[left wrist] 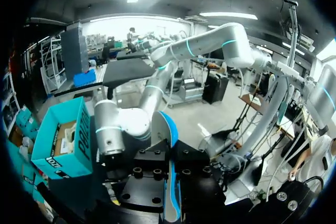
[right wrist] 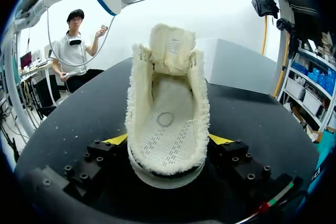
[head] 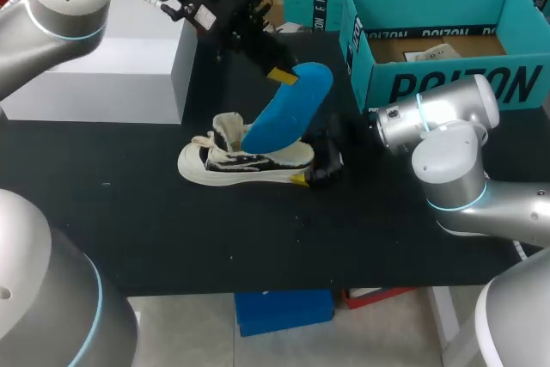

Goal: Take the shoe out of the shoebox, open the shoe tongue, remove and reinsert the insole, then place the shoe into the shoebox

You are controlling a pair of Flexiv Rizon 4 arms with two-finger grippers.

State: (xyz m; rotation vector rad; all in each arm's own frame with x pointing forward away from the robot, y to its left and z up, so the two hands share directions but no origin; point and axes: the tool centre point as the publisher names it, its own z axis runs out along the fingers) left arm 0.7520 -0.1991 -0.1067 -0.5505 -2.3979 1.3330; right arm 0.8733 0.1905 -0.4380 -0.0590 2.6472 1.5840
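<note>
The left end effector (head: 282,75) is clamped on the upper end of the blue insole (head: 292,109), holding it tilted above the cream shoe (head: 245,161). The shoe stands on the black counter (head: 172,229), its heel pinched from both sides by the right end effector (head: 311,174), with the teal shoebox (head: 438,83) to the far right

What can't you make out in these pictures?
Head view: the opening of the shoe, hidden behind the insole.
Head view: the front wall of the shoebox, partly covered by the right arm.
Left wrist view: the shoe, out of sight below the left gripper.
</note>
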